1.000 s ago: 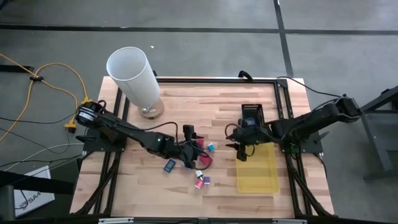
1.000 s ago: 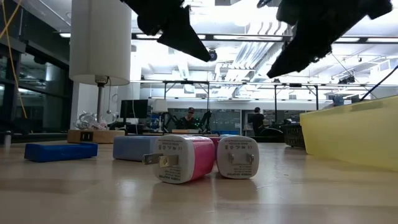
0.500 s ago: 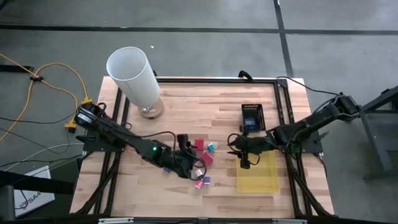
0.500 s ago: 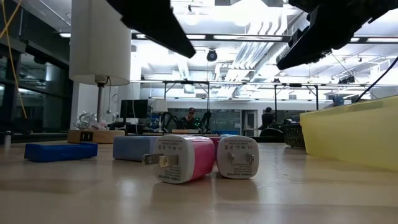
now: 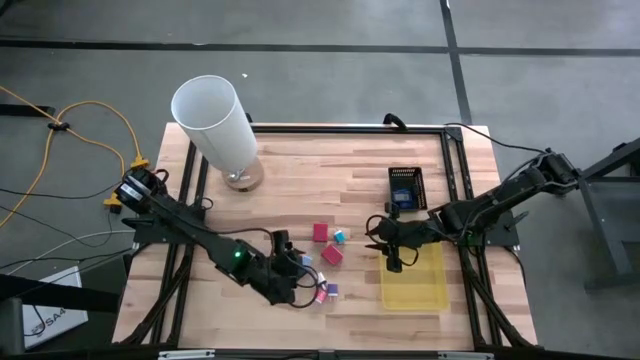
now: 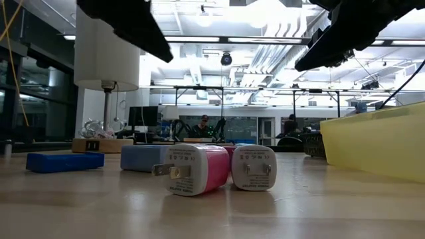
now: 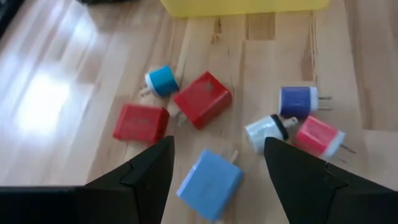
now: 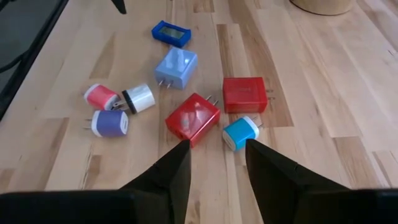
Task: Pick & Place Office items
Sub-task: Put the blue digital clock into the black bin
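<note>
Office items (image 8: 193, 118) scattered on wooden table (image 5: 300, 170) between both arms: red, blue, pink, cyan and white plug blocks; small print on pink block's face (image 6: 178, 172) illegible. Yellow tray (image 5: 415, 280) to their right, white cylinder (image 5: 215, 125) at far left corner. Left gripper (image 7: 214, 165) well above light-blue block (image 7: 209, 183), fingers spread, empty; drawn back toward near edge since a second ago. Right gripper (image 8: 214, 165) at tray's far corner, fingers narrowly parted, empty; shifted slightly, at about the same height as before.
</note>
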